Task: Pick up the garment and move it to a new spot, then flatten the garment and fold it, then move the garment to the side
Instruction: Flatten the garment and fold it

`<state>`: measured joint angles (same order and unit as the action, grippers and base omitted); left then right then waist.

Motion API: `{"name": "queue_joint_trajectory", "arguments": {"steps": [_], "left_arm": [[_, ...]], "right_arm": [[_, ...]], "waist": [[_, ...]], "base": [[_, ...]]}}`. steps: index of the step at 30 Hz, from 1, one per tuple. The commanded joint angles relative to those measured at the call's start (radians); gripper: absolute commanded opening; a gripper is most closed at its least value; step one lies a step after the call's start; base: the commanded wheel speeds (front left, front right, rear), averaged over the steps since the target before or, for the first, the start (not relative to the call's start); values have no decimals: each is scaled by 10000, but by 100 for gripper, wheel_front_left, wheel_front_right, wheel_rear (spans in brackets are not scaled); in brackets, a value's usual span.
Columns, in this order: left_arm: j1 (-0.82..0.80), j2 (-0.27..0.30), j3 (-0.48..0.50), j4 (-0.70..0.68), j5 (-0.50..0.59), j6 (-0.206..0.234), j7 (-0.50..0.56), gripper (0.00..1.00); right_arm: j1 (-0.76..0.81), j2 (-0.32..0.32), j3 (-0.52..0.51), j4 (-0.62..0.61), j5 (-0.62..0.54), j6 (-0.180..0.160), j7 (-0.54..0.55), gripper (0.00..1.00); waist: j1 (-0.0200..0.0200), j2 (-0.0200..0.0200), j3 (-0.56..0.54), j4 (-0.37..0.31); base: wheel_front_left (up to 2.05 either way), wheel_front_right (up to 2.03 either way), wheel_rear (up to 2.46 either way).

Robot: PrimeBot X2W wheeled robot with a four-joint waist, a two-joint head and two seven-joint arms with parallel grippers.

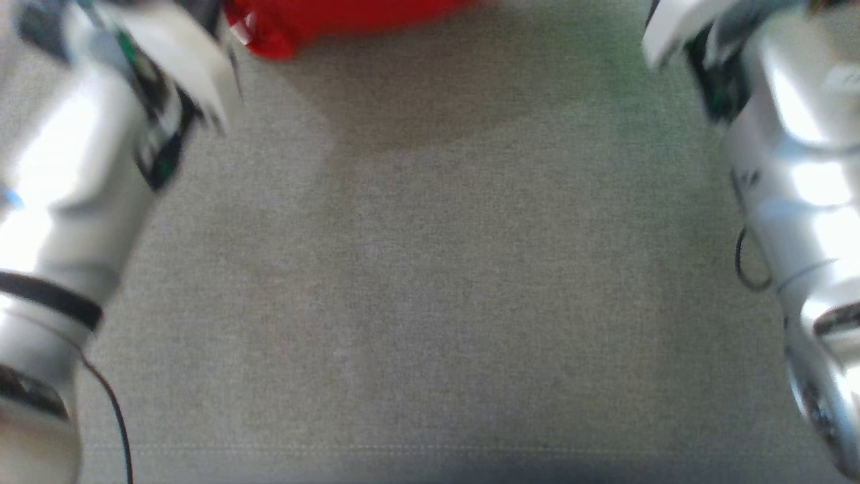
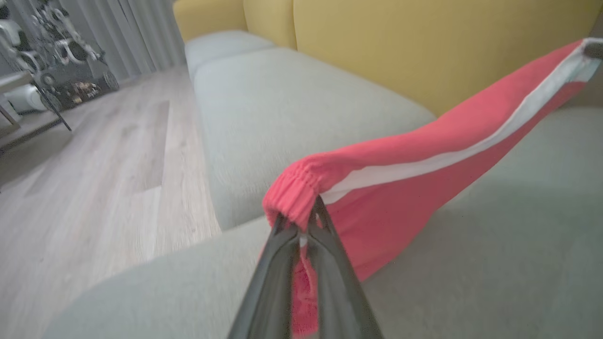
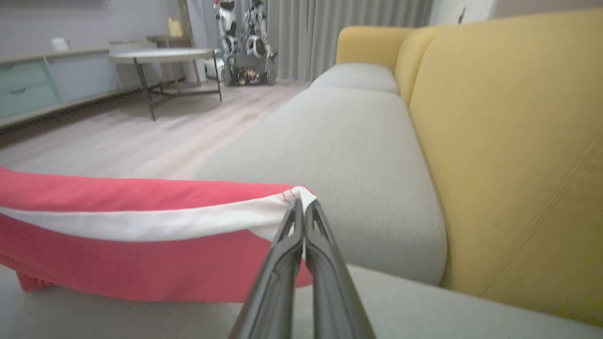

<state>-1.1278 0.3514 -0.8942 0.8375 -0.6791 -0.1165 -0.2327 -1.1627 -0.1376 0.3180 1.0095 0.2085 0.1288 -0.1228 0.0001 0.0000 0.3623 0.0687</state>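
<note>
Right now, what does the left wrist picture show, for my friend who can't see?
The left gripper is shut on the elastic end of a red garment with a white stripe, stretched up to the right over a grey sofa seat. Yellow back cushions stand behind; wooden floor lies left.

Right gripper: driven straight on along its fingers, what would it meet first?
The right gripper is shut on the white-striped edge of the garment, so that cloth comes first. Past it, probably the grey seat cushion, not the yellow backrest; depth is unclear.
</note>
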Motion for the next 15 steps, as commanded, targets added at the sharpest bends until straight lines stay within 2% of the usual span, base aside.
{"name": "queue_joint_trajectory", "arguments": {"steps": [1,7,15], "left_arm": [[-312,368,270,-109,40,-29,-125,0],[1025,237,-689,96,140,-130,-233,0],[2424,675,-2440,-483,-205,-139,-72,0]], "right_arm": [[-79,56,180,-228,130,19,-1,0],[918,-621,1695,131,1065,19,192,0],[2521,-2078,4030,-736,2971,19,1143,0]], "waist": [[-1,0,-32,14],[-1,0,-440,118],[-1,0,-1523,69]], "base": [[0,0,0],[0,0,0],[0,0,0]]}}
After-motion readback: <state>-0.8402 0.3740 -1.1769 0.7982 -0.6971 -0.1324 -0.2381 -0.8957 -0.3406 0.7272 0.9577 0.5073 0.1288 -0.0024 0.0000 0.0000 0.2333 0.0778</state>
